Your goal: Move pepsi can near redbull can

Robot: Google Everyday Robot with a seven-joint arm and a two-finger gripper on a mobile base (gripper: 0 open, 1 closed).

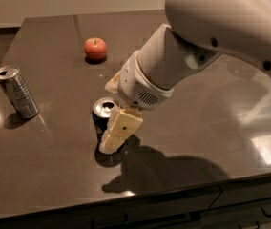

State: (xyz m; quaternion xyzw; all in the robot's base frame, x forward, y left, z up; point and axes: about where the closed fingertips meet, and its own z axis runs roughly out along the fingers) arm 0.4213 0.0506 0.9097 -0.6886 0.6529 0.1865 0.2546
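The pepsi can (pixel 100 114) is dark blue with a silver top and stands upright near the middle of the dark table (pixel 54 166). My gripper (pixel 109 136) reaches down from the upper right and is right at the can. Its cream end covers the can's front right side. The redbull can (pixel 17 92) is slim and silver-grey and stands at the table's left edge, well apart from the pepsi can.
A red apple (pixel 95 48) lies at the back of the table behind the pepsi can. My large white arm (pixel 207 37) fills the upper right. The table's front edge (pixel 173 189) runs just below the gripper, with drawers beneath.
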